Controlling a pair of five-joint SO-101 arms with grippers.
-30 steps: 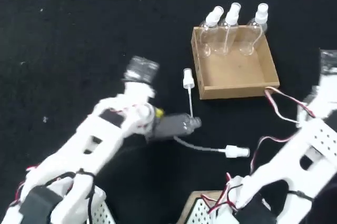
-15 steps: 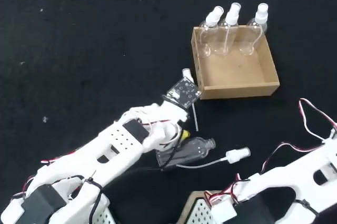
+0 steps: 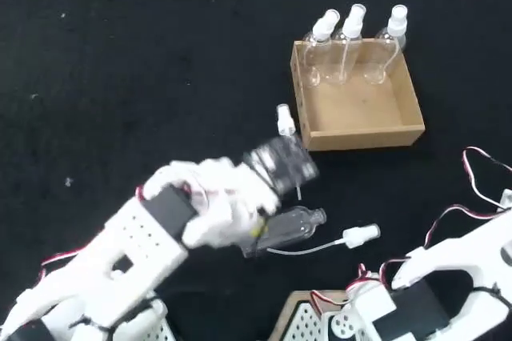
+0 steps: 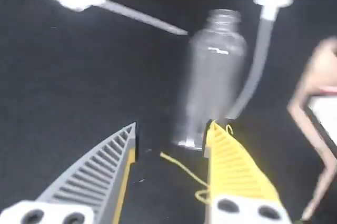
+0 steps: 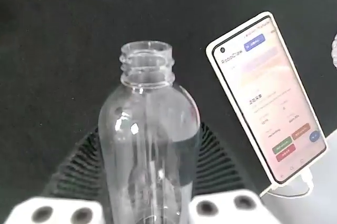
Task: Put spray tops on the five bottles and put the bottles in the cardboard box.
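Bottles already wearing spray tops, three capped bottles (image 3: pixel 346 53), rest in a row along the far wall of the cardboard box (image 3: pixel 364 136), with their white tops showing past its rim. They stand straight. The box sits toward the far right corner of the counter (image 3: pixel 120 61).

Nearer the counter's near edge, about midway along it, we see the lying bottle (image 3: pixel 292 226) on its side with its open neck pointing toward the right edge. The first spray top (image 3: pixel 285 121) lies just beside the box's left wall, and its thin tube runs toward the near edge. The second spray top (image 3: pixel 362 234) lies near the lying bottle's neck, and its tube curves back alongside that bottle.

From the near left corner the left arm (image 3: pixel 144 245) stretches to the lying bottle's base. The left tool (image 4: pixel 171 128) is spread wide and has hold of nothing. The tip of its yellow finger (image 4: pixel 231 166) is at the bottle's base, and its grey finger (image 4: pixel 100 166) is clear of the bottle.

At the near right corner we see the right arm (image 3: pixel 456 265). The right tool (image 5: pixel 150 148) is closed around the held bottle (image 5: pixel 150 98), which has a bare, open neck. A phone (image 5: pixel 266 95) with a lit screen lies near it.
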